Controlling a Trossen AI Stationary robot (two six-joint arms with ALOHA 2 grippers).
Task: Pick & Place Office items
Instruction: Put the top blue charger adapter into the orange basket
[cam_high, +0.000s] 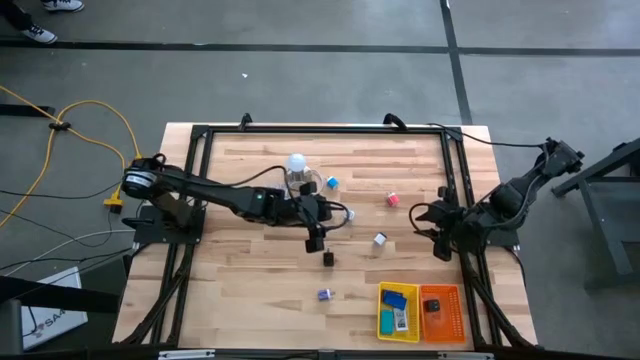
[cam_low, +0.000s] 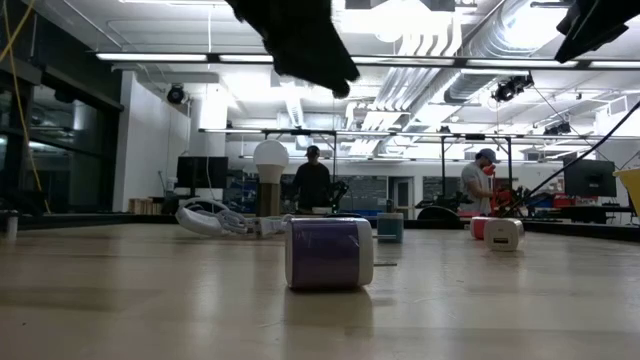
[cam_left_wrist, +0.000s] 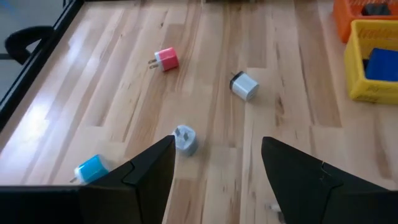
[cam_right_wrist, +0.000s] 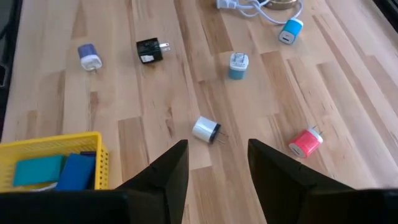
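Small plug-like office items lie scattered on the wooden table. The high view shows a blue one (cam_high: 331, 183), a pink one (cam_high: 393, 199), a white one (cam_high: 380, 239), a black one (cam_high: 328, 259) and a blue-white one (cam_high: 325, 294). My left gripper (cam_high: 316, 238) hangs open over the table's middle, just far of the black item, touching nothing. In its wrist view (cam_left_wrist: 217, 149), a grey-blue item (cam_left_wrist: 184, 139) lies beside one finger. My right gripper (cam_high: 438, 235) is open near the right edge. Its wrist view (cam_right_wrist: 217, 146) shows the white item (cam_right_wrist: 205, 129) just ahead.
A yellow mesh tray (cam_high: 381, 312) holding blue pieces and an orange mesh tray (cam_high: 458, 312) holding a black piece stand at the near right. A white ball-topped clear object (cam_high: 297, 165) with a looped cord stands far of my left arm. People stand in the room beyond the table (cam_low: 312, 180).
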